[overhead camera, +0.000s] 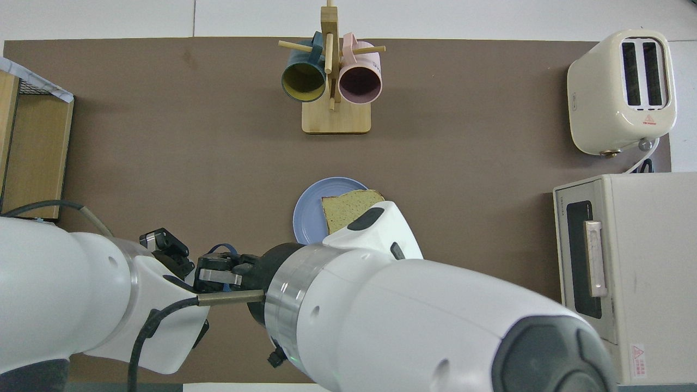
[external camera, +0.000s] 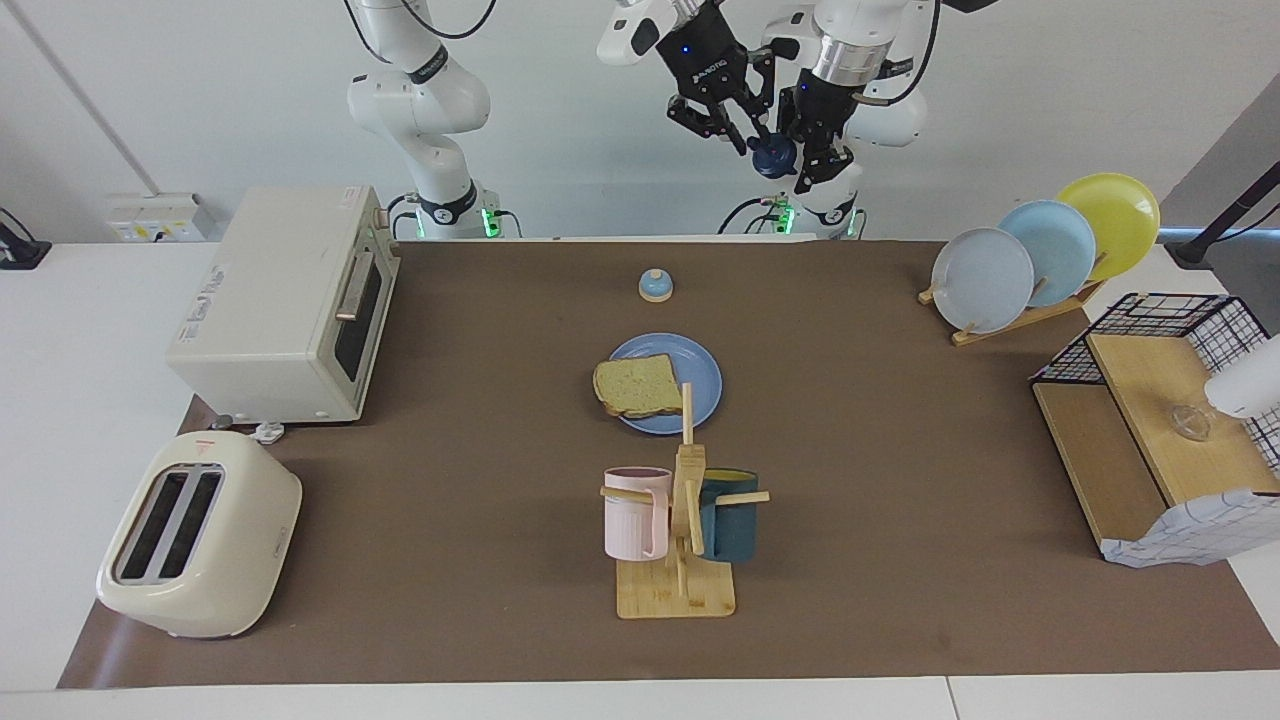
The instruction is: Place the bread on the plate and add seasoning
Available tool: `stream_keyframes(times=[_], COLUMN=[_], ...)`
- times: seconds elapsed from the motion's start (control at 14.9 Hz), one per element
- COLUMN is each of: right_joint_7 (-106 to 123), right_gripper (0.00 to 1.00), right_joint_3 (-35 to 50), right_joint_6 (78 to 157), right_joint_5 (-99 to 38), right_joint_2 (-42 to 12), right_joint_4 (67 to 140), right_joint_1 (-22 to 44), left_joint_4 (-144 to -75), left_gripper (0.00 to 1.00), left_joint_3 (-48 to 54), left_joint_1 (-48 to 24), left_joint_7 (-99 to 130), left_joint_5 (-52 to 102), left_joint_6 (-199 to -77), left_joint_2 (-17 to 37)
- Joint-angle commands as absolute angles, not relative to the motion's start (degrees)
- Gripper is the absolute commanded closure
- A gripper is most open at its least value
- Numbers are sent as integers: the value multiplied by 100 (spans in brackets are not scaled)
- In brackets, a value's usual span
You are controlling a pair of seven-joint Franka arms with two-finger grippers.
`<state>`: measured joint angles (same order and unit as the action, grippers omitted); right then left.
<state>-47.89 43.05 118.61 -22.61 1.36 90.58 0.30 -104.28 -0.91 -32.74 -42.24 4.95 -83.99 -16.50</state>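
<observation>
Brown matte mat [external camera: 900, 480] covers the white table, w/ a plain white wall at the robots' end. Round blue plate [external camera: 700, 375] lies flat mid-table; the square tan bread [external camera: 637, 386] w/ darker crust lies on it, overhanging the rim toward the right arm's end. Seasoning [external camera: 774, 157], navy cap showing, is up in the air over the table edge at the robots' end, clamped in the left gripper [external camera: 808, 160]. Right gripper [external camera: 748, 137] sits right at the cap, fingertips around it; can't tell if they press it. Overhead view hides most of this under the bulky white arms, only a blue bit of the seasoning [overhead camera: 220, 250] peeks out. Facing view alone shows the small blue-topped bell [external camera: 655, 285], nearer the robots than the plate.
</observation>
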Motion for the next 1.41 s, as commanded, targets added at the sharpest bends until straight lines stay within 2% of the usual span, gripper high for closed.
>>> stream_keyframes(times=[0.0,0.2,0.4,1.01,1.08,1.35], right_joint_7=[-4851,-4869,-4869,-4869,-4878,-4887], right_gripper=[75,75,69,73,75,100], right_joint_3=[4447,4447,4439,4438,4438,4447], right_joint_6=[11988,11945,11918,11944,11944,11936], right_joint_5=[-2188,-2188,-2188,-2188,-2188,-2188], right_joint_2=[149,70,70,35,35,9], right_joint_4=[9106,9035,9035,9009,9009,8956], right_joint_1=[-105,-114,-123,-167,-167,-167], left_joint_4=[-10547,-10547,-10556,-10556,-10556,-10556], left_gripper=[58,58,58,59,59,59], left_joint_3=[-105,-105,-105,-114,-106,-114], left_joint_1=[-3331,-3322,-3322,-3322,-3322,-3313], left_joint_7=[-4087,-4087,-4087,-4069,-4069,-4069], left_joint_5=[580,580,580,589,589,589], left_joint_6=[-8534,-8534,-8525,-8534,-8534,-8534], left_joint_2=[-1758,-1758,-1758,-1758,-1758,-1758])
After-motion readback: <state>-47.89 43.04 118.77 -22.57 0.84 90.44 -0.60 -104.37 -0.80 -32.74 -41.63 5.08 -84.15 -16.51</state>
